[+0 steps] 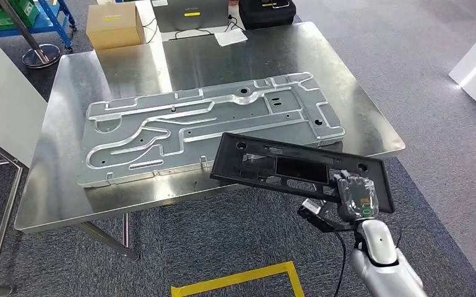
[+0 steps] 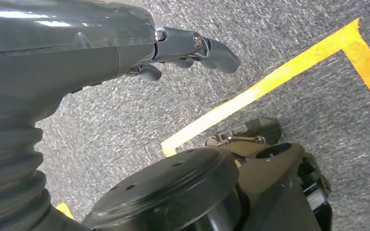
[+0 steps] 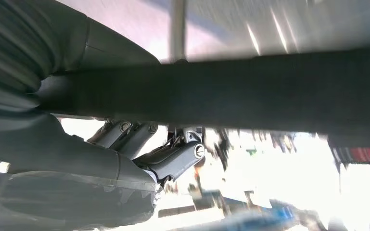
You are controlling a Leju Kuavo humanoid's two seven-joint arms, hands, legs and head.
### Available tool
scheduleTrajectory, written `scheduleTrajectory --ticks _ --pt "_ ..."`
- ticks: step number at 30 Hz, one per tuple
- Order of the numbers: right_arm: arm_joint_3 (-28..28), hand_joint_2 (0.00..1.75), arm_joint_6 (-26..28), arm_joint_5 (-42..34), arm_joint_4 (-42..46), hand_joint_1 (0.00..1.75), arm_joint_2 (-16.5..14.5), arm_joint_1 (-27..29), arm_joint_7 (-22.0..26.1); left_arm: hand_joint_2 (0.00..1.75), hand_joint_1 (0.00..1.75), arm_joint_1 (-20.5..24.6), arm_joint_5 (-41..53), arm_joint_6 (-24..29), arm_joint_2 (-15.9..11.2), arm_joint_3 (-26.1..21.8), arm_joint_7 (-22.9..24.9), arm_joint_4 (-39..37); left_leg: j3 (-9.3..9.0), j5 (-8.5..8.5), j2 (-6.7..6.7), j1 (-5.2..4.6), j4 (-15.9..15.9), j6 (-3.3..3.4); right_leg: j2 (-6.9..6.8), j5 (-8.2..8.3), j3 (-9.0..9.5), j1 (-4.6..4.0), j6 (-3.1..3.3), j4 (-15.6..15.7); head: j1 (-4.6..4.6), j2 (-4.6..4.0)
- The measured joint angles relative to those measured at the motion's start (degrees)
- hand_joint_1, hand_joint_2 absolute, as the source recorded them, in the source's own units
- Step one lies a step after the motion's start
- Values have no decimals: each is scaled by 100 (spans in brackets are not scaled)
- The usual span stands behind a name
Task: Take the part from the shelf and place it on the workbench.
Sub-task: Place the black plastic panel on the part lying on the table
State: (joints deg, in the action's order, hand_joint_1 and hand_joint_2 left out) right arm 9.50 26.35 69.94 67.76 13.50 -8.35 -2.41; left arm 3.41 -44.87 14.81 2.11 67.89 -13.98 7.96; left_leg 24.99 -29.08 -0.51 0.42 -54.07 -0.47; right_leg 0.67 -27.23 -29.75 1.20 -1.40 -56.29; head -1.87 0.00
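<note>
The black part [image 1: 297, 168] is held by one end in the right hand [image 1: 354, 199], cantilevered over the worktop [image 1: 223, 59] edge beside the metal plate [image 1: 213, 127], so it could be levered loose or knocked against that plate.

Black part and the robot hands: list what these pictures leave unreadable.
- Head view: the right robot hand holds the black part, but the hand's own cover hides how its fingers lie.
- Right wrist view: the black part is a blurred dark band; glare washes out what lies behind it.
- Left wrist view: the left robot hand hangs over carpet; most fingers are hidden by its cover.
</note>
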Motion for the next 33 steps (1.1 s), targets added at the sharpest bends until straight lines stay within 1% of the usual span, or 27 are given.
scheduleTrajectory --ticks 4,6,8,15,23,27,29,30,31,33 --pt "-23 175 397 120 -1157 175 -582 23 77 175 0 13 0 -5 -7 31 48 0 -11 0 9 -3 0 0 10 1 5 2 0 0 -1 0" --pt "-36 175 516 137 -1541 175 -764 17 101 175 0 15 0 -5 -14 44 57 0 -16 0 12 -4 0 0 16 1 8 1 0 -1 0 0" --pt "-45 175 565 144 -1809 175 -874 -6 123 175 0 15 0 -5 -19 47 61 0 -22 0 15 -4 0 0 23 1 13 0 0 -1 0 0" --pt "-70 175 580 145 -2270 175 -1043 -68 141 175 0 15 0 -5 -27 50 67 0 -33 -3 20 -12 0 -1 28 1 32 4 0 0 1 0" --pt "-96 175 604 96 -2413 175 -1109 -82 239 175 0 15 -12 -16 -36 54 71 0 -43 -3 22 -13 0 -1 29 2 42 5 1 0 1 0" --pt "-119 175 510 208 -2281 175 -1064 -93 202 175 0 15 -21 -27 -41 78 33 0 -44 -3 27 -13 0 -1 32 4 43 5 2 0 1 0" --pt "-116 175 412 336 -2082 175 -945 -128 80 175 0 14 -44 -38 -49 109 -8 0 -44 -3 31 -16 -2 -1 34 9 42 9 -1 0 -1 0" --pt "-99 175 251 333 -1899 175 -799 -175 -1 175 0 13 -76 -46 -57 129 -36 0 -37 -2 31 -18 -4 1 34 12 40 16 -4 -1 -1 0" --pt "-76 175 1 252 -1650 175 -579 -255 -80 175 0 12 -120 -52 -64 151 -67 0 -28 2 31 -26 -6 7 34 16 35 29 -9 -2 -2 0" --pt "-57 175 -699 -139 -1070 175 39 -598 -139 175 0 9 -207 -60 -77 191 -115 0 -7 13 32 -44 -9 23 34 25 21 55 -22 -5 -3 0"
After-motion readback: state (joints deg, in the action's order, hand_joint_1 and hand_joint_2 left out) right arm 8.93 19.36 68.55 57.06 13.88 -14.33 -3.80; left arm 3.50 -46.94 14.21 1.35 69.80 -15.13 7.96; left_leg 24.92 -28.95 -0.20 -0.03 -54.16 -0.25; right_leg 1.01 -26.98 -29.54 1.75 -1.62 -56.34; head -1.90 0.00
